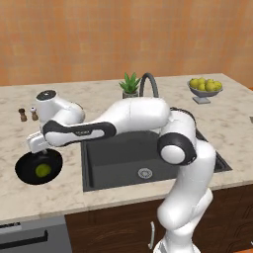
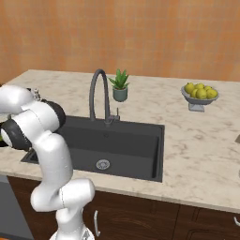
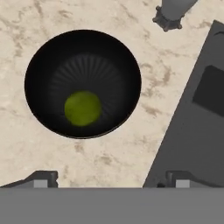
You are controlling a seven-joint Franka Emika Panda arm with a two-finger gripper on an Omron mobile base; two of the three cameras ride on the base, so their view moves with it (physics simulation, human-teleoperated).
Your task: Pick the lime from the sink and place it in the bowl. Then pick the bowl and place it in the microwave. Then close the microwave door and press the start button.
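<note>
Marble counter [image 1: 99,197] under an orange wall, and the lime [image 3: 82,108] already sits inside the black bowl [image 3: 43,61], just beside the dark sink [image 1: 123,158] at its nine o'clock side. The gripper [image 3: 111,178] hangs above the bowl, fingers spread wide and empty. By my read, step one is done; bowl lift, microwave, door and start button all remain.

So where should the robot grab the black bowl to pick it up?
Probably by the rim of the bowl, coming straight down from above. It is wide and shallow with a thin upright edge, so one finger could go inside and one outside. The side away from the lime looks best, since the lime lies off-centre in the bowl.
</note>
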